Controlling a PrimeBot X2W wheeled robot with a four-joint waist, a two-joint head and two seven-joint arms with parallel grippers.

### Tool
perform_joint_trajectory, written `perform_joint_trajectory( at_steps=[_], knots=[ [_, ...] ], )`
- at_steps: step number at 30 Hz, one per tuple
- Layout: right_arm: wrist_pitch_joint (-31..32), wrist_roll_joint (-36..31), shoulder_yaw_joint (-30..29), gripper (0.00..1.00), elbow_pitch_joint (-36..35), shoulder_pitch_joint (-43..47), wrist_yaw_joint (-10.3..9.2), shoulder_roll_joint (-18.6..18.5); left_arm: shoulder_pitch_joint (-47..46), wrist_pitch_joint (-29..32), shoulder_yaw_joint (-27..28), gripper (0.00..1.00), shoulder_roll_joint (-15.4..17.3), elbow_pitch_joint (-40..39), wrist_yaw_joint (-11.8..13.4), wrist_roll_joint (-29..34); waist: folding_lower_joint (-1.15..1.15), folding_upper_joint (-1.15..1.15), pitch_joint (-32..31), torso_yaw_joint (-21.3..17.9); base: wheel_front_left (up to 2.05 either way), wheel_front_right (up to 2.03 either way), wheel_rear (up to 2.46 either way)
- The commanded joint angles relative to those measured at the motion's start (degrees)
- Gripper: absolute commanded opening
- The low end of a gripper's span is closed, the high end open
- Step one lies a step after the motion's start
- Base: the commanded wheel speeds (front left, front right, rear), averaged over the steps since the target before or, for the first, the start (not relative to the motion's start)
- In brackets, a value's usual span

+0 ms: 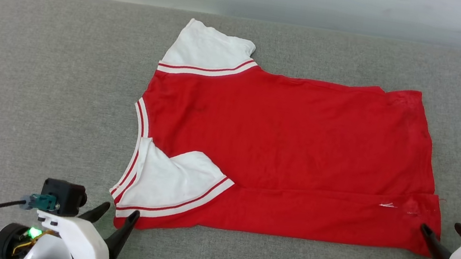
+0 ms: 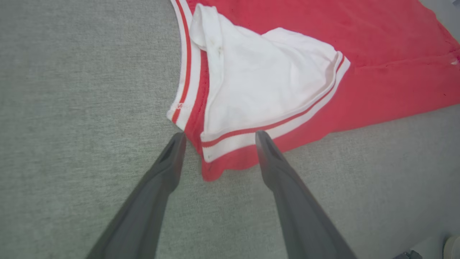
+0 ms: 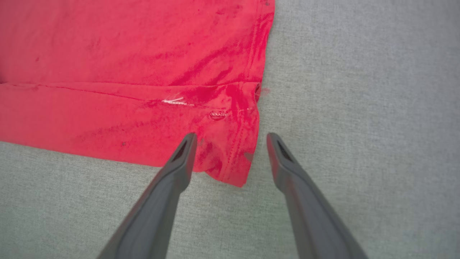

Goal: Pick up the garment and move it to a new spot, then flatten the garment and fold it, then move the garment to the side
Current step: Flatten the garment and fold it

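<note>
Garment (image 1: 282,146) lies with its long axis side to side, one near corner at the open, empty left gripper (image 1: 120,210), the other at the equally open right gripper (image 1: 440,227).

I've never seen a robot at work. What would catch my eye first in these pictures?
The bright red garment with white sleeves stands out first, spread across the middle of the grey cushioned surface, its near side folded over. Next come the pairs of dark fingers at its near corners: the left gripper open at the sleeve end, the right gripper open at the hem end.
</note>
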Motion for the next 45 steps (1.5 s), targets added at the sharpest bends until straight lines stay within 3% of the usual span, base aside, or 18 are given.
perform_joint_trajectory(
  at_steps=[1, 8, 15, 16, 18, 26, 38, 44, 45],
  knots=[
    [0.1, -0.35, -0.28, 1.0, -0.58, 0.53, -0.04, 0.49, 0.29, 0.27, -0.04, 1.0, 0.28, -0.11, 0.44, 0.07, 0.0, 0.0, 0.28, -0.19, 0.0, 0.0, 0.0],
    [1.19, -1.4, -1.59, 1.0, -4.8, 1.8, -0.04, 2.59, 0.02, 1.84, -0.55, 1.0, 0.1, 2.76, 2.61, 0.6, 0.0, 0.0, 2.46, -1.01, 0.0, 0.0, 0.0],
    [1.92, -1.93, -1.88, 1.0, -6.49, 1.62, -0.04, 2.54, -0.91, 3.44, -2.22, 1.0, -1.46, 7.82, 1.22, -0.15, 0.0, 0.0, 4.27, -1.24, 0.0, 0.0, 0.0],
    [2.02, -1.96, -1.84, 1.0, -6.62, 1.52, -0.04, 2.39, -0.73, 4.29, -2.9, 0.95, -1.87, 8.56, 0.67, -0.52, 0.0, 0.0, 4.39, -1.25, 0.0, 0.0, 0.0],
    [2.25, -1.99, -1.82, 1.0, -6.83, 1.14, -0.04, 2.0, -0.82, 5.47, -3.89, 0.0, -2.5, 9.68, -0.19, -1.05, 0.0, 0.0, 4.42, -1.22, 0.0, 0.0, 0.0],
    [3.58, -4.14, -1.82, 1.0, -4.6, 0.82, -0.04, 0.88, -2.07, 1.57, -3.51, 0.0, -3.23, 8.53, -1.72, 0.35, 0.0, 0.0, 1.89, 0.01, 0.0, 0.0, 0.0],
    [5.36, -6.6, -2.0, 1.0, 4.94, -2.0, -0.04, 2.96, -2.26, 0.17, -2.15, 0.0, 0.09, -3.28, 1.18, 3.24, 0.0, 0.0, 3.43, 2.3, 0.0, 0.0, 0.0],
    [5.71, -6.37, 0.52, 1.0, 9.55, -2.28, -0.03, 3.67, -2.91, 0.47, -2.36, 0.0, 0.72, -5.32, 1.64, 4.09, 0.0, 0.0, 5.05, 3.03, 0.0, 0.0, 0.0],
    [5.73, -6.33, 1.0, 0.53, 10.31, -2.25, -0.03, 3.83, -2.94, 0.61, -2.51, 0.0, 0.75, -5.22, 1.59, 4.12, 0.0, 0.0, 5.15, 3.05, 0.0, 0.0, 0.0]
  ],
)
